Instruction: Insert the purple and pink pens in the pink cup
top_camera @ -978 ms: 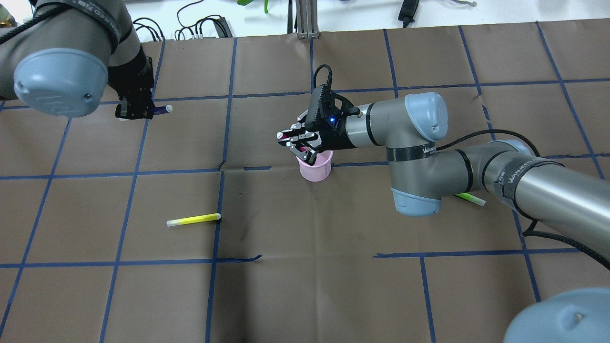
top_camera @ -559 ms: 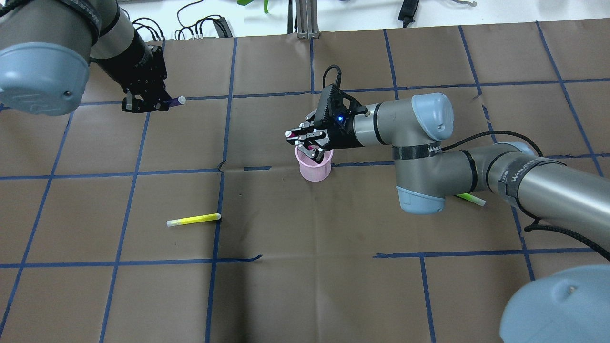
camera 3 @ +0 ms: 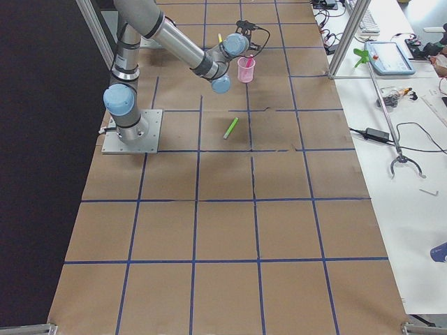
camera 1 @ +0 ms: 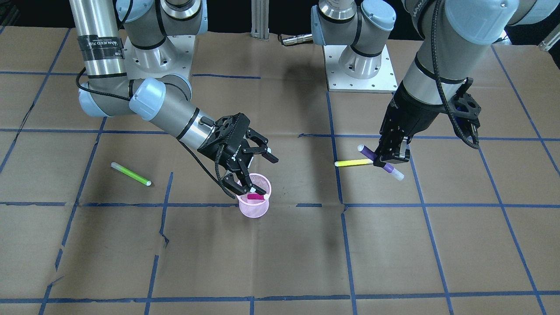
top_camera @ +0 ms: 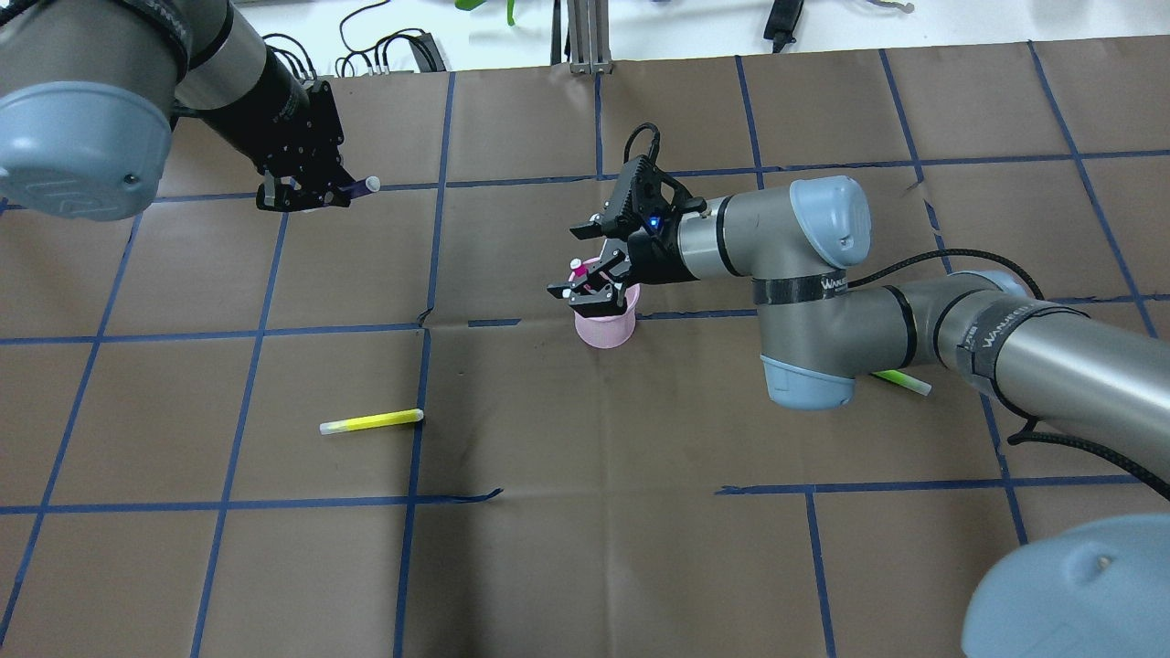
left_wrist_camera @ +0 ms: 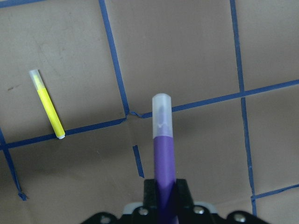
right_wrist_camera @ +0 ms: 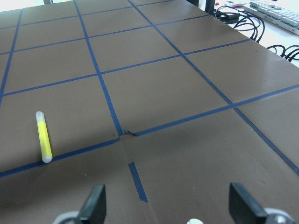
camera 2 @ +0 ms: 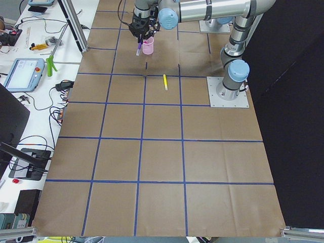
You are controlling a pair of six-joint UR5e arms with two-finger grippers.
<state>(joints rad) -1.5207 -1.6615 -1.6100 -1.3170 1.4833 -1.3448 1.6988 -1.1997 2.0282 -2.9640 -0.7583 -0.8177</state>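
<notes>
Tape [top_camera: 439, 183] in blue lines grids the brown desk [top_camera: 585, 548]. The cup [top_camera: 603, 320] stands upright near the middle of the desk, well away from every edge. The pink pen [camera 1: 256, 197] is inside it, leaning, with its white-capped end up at the rim on the side toward the desk's left edge. The right tool [camera 1: 258, 173] hangs tilted just over the cup's mouth, spread wide. One finger is low beside the pen's cap and the other is raised clear, and whether the low finger touches the pen cannot be told. In the right wrist view the two fingers [right_wrist_camera: 96, 198] stand far apart, with only the white cap showing between them at the bottom edge. The left tool [camera 1: 391, 159] is raised above the desk toward its left edge, well apart from the cup, and is pinching the purple pen [camera 1: 379, 162]. That pen sticks out past the fingers on both sides, tilted, and its translucent cap points away in the left wrist view. A yellow pen [top_camera: 372, 421] lies flat on the desk in the left half, one end touching a tape line. A green pen [camera 1: 130, 173] lies flat in the right half, partly hidden under the right arm from overhead.
</notes>
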